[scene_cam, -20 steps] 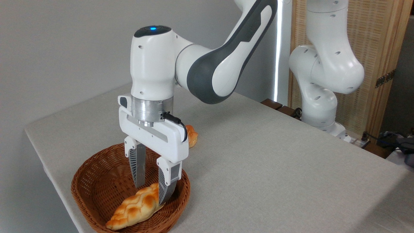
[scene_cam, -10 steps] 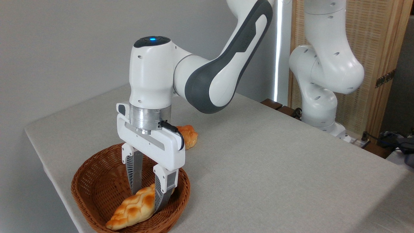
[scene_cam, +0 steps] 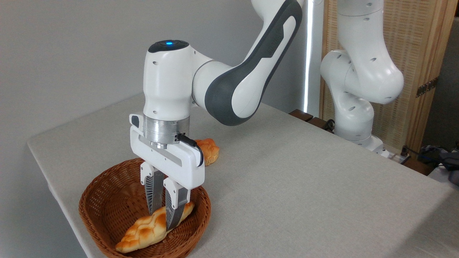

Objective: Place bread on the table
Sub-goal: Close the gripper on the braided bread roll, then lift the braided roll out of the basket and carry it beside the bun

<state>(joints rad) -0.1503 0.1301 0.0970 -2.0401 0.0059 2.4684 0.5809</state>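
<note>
The bread [scene_cam: 147, 231], a long braided golden-brown loaf, lies inside the brown wicker basket [scene_cam: 104, 211] at the front left of the table [scene_cam: 304, 193]. My gripper [scene_cam: 162, 219] points down at a slight tilt into the basket, its two fingers closed against the loaf's upper half, one on each side. The loaf's far end shows to the right of the fingers, near the basket's right wall. Its near pointed end rests low in the basket.
A small round orange bun [scene_cam: 208, 151] sits on the table just behind the gripper body. The robot's white base [scene_cam: 353, 107] stands at the table's far right edge. The basket sits close to the table's front left edge.
The gripper came down into the basket and its fingers closed from a wide stance onto the bread. The loaf shifted slightly to the left.
</note>
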